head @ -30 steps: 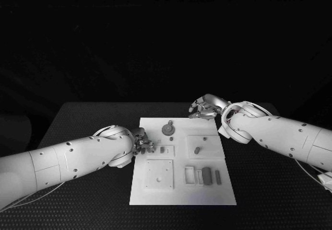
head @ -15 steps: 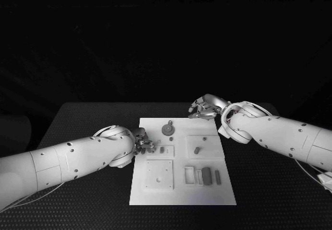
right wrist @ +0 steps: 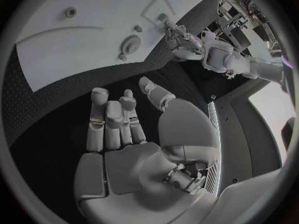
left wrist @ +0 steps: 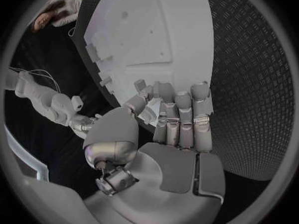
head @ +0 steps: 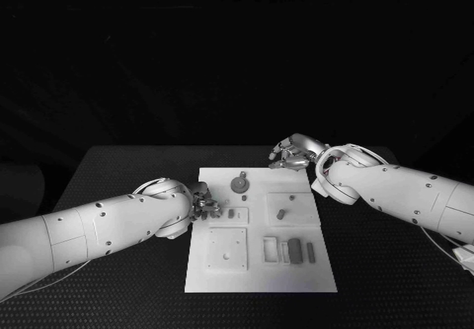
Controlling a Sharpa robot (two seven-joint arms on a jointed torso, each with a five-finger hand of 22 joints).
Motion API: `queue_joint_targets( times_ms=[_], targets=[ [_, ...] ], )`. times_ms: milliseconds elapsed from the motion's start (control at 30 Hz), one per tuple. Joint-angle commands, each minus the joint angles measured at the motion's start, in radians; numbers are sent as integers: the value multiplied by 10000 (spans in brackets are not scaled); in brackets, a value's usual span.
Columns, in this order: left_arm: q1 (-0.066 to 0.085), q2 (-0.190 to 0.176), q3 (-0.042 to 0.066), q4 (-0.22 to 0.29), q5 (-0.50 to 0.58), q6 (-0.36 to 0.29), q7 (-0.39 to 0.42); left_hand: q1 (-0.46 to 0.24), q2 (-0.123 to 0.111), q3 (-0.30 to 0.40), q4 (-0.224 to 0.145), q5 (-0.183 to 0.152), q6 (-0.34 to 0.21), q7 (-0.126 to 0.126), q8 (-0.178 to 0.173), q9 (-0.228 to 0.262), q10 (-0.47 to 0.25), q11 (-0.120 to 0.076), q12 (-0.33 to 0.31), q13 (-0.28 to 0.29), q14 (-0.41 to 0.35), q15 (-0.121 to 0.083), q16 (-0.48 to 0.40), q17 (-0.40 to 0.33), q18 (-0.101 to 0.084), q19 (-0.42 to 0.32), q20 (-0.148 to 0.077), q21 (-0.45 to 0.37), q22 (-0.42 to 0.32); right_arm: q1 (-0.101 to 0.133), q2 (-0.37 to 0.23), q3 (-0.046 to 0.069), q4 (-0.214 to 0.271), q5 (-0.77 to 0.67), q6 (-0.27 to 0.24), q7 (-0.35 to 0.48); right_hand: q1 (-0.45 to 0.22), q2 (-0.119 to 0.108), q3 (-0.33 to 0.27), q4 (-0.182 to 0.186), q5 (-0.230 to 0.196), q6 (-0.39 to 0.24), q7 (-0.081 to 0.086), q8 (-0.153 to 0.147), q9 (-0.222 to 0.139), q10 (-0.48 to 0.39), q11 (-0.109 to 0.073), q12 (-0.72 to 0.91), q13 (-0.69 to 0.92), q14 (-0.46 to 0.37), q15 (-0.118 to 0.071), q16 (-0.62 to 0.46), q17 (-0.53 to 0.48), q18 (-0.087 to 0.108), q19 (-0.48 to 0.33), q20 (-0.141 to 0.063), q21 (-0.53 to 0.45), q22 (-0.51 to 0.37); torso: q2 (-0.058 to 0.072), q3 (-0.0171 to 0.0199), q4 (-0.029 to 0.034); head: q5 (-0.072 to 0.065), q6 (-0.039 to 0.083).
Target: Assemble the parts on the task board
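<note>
The white task board [head: 259, 277] lies mid-table with small grey parts on it: a round piece [head: 240, 183], a short piece [head: 232, 214], another [head: 281, 214] and upright bars [head: 294, 250]. My left hand [head: 205, 206] sits at the board's left edge beside the short piece. In the left wrist view its fingers [left wrist: 177, 112] lie side by side over the board [left wrist: 156, 30], thumb drawn close; whether anything is pinched is unclear. My right hand [head: 294, 153] hovers past the board's far right corner, holding nothing. The right wrist view has its fingers [right wrist: 109, 117] apart from the thumb, with the round piece [right wrist: 131, 44] beyond.
Black textured table [head: 118, 171] surrounds the board on every side. A raised square plate [head: 227, 248] and a rectangular frame [head: 270, 249] occupy the board's near half. My left arm [head: 89, 229] lies across the table left of the board.
</note>
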Motion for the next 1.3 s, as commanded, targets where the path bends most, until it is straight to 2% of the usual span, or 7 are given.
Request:
queue_joint_targets(
  times_ms=[33,300,467,567,767,1067,1300],
  targets=[
    [-70,10,-51,-2,-91,318,-171,66,2,65,73,41,69,-10,43,-19,-3,-62,60,-15,-34,-91,38,-11,444,4,-37,61,221,-7,4,4,1,-23,123,92,0,64,8,-75,26,150,242,-44,16,-56,11,36,-9,-42,8,-38,-16,145,31,-15,-48,157,-1,2,3,-3,-16],
    [-70,17,-51,2,-88,280,-166,-50,-105,-2,164,41,65,-11,63,-49,-15,-63,71,-25,-43,-95,44,-24,443,-4,-40,75,214,-12,7,4,-5,-22,115,93,0,65,9,-77,27,150,242,-44,17,-57,11,37,-11,-42,8,-39,-17,145,30,-15,-50,157,0,0,2,-4,-25],
    [-70,15,-51,-12,-68,233,-178,-208,-296,-76,341,-64,33,-7,82,-89,-32,-59,77,-43,-51,-107,45,-47,446,-11,-50,78,203,-13,10,4,-7,-20,114,97,-3,62,7,-78,26,151,242,-45,18,-58,11,37,-12,-43,8,-40,-17,145,29,-14,-51,157,2,0,3,-4,-18],
    [-70,18,-51,-13,-62,242,-179,-320,-507,-125,524,-371,-11,-3,94,-128,-41,-56,86,-60,-56,-123,50,-68,454,-15,-64,74,195,-14,9,4,-7,-19,113,98,-4,62,7,-77,26,150,242,-46,18,-58,12,37,-13,-44,8,-40,-18,145,29,-14,-51,157,0,1,4,-2,-18],
    [-70,17,-51,-13,-59,273,-184,-388,-612,-153,638,-403,-27,1,108,-149,-44,-54,93,-68,-58,-129,58,-78,453,-15,-68,73,194,-14,10,4,-11,-19,118,98,-6,61,6,-77,26,150,243,-46,19,-59,12,37,-13,-44,8,-41,-18,145,29,-13,-52,157,4,0,0,5,-40],
    [-70,15,-51,-21,-50,265,-172,-541,-1010,-220,892,-411,-43,-4,158,-193,-59,-58,107,-92,-70,-144,71,-105,456,-20,-83,68,192,-15,7,4,-7,-18,119,97,18,72,19,-95,30,149,242,-50,21,-61,11,39,-17,-46,7,-43,-19,145,26,-16,-56,157,1,3,0,14,-55],
    [-70,7,-51,-26,-35,126,-156,-500,-988,-191,911,-406,-45,-11,177,-203,-57,-65,116,-96,-68,-152,79,-110,466,-16,-96,69,193,-15,5,4,-10,-18,120,99,11,71,16,-93,28,149,242,-50,22,-62,12,39,-18,-47,7,-44,-20,145,27,-15,-57,157,1,1,-2,15,-62]
  ],
)
